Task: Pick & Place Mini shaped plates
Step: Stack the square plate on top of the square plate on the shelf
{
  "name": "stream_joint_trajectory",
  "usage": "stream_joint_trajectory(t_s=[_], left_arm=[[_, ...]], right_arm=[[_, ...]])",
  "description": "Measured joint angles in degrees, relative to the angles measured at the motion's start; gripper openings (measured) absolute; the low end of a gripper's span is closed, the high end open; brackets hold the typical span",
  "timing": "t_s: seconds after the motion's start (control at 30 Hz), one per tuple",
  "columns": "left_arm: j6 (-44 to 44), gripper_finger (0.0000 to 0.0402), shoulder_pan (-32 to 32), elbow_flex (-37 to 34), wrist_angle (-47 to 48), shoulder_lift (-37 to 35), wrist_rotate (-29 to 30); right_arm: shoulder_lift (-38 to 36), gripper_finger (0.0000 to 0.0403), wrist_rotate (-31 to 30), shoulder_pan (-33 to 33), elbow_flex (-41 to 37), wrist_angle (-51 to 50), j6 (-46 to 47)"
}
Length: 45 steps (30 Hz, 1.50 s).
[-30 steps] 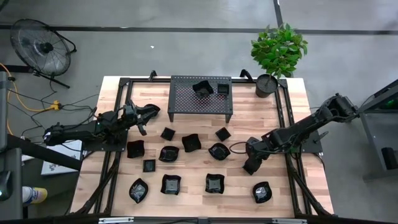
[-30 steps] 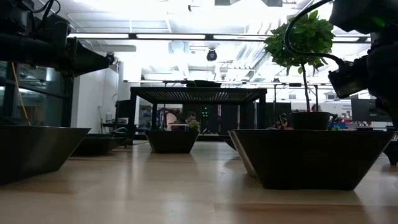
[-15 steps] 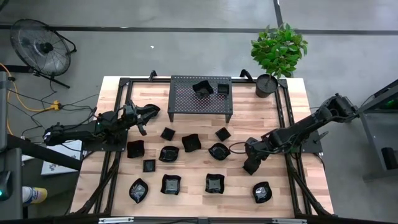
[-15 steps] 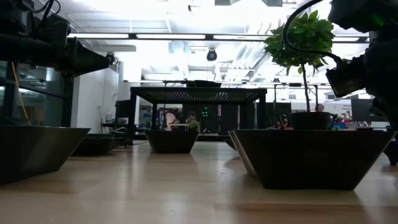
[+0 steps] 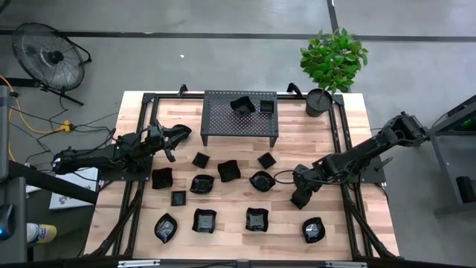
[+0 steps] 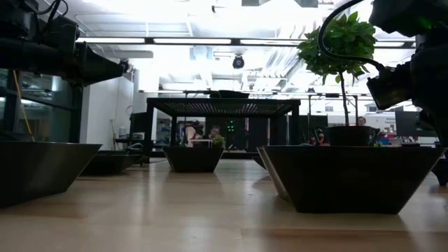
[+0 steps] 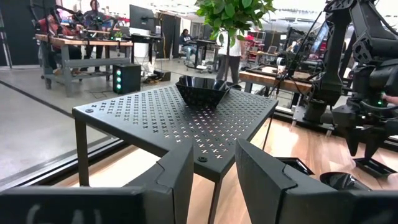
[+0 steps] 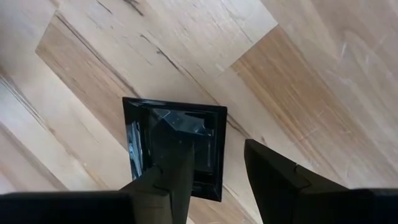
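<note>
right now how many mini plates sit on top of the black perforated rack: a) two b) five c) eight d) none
a: the high view shows two mini plates, a larger one and a small square one, on top of the rack; all the others lie on the wooden table.

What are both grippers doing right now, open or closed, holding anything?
Left gripper: open, empty, facing the rack.
Right gripper: open, straddling one edge of a small square plate, not yet closed.
</note>
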State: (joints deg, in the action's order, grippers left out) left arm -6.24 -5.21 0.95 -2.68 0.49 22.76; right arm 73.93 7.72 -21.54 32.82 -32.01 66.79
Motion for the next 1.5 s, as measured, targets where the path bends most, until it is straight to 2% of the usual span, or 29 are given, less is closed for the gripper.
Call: stream_joint_trajectory(t_s=[0.4,0.67,0.83,1.03,1.33,1.5], left_arm=[[0.0,0.0117,0.0,0.0,0.0,0.0,0.0],[0.0,0.0117,0.0,0.0,0.0,0.0,0.0],[0.0,0.0117,0.0,0.0,0.0,0.0,0.0],[0.0,0.0117,0.0,0.0,0.0,0.0,0.0],[0.0,0.0117,0.0,0.0,0.0,0.0,0.0],[0.0,0.0117,0.0,0.0,0.0,0.0,0.0]], right_arm=[[0.1,0.0137,-0.7,0.0,0.0,0.2,4.2],[0.4,0.0137,-0.3,0.0,0.0,0.0,10.4],[0.4,0.0137,-1.3,0.0,0.0,0.1,8.4],[2.1,0.0137,0.7,-0.2,0.0,-0.2,3.5],[3.7,0.0137,0.8,-0.3,0.0,-0.3,1.7],[3.7,0.0113,0.9,-0.3,0.0,-0.3,0.7]])
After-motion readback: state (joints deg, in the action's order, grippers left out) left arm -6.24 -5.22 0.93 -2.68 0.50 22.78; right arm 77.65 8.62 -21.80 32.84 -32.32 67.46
